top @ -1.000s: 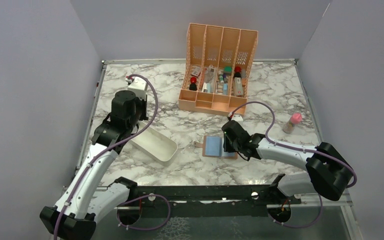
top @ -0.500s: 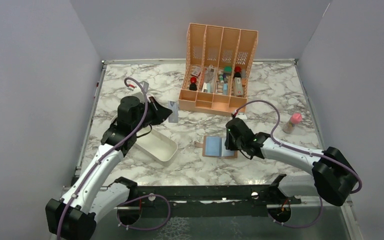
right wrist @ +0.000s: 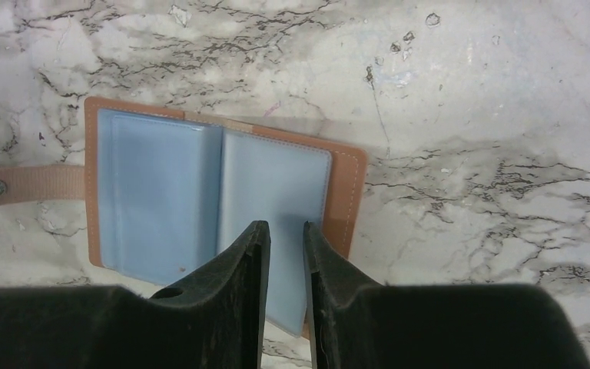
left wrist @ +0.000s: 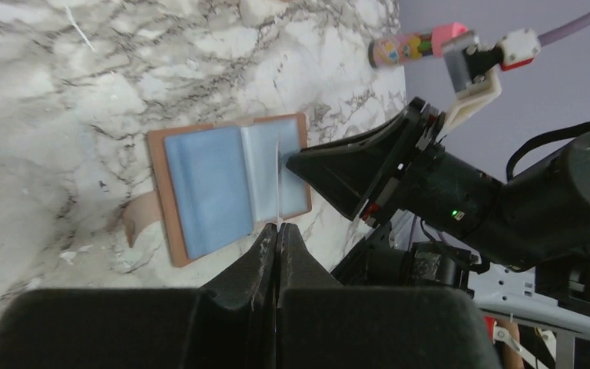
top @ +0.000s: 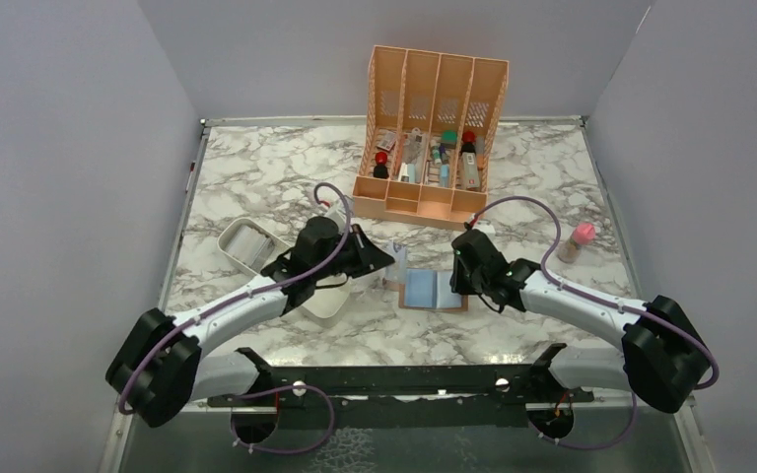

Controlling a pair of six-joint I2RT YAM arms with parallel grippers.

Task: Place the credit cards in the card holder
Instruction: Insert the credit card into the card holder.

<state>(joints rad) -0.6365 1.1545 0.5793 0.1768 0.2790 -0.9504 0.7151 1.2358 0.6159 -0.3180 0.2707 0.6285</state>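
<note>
Black left hand (left wrist: 276,231) pinches a card (left wrist: 277,181); right hand (right wrist: 284,234) part-open over card holder (right wrist: 157,200).

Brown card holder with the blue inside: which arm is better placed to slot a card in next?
Left. The left gripper is shut on a thin pale card, close beside the open brown card holder. The right gripper, jaws slightly apart, carries nothing over the holder.

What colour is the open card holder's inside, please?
The card holder is light blue inside; right wrist view shows it best.
</note>
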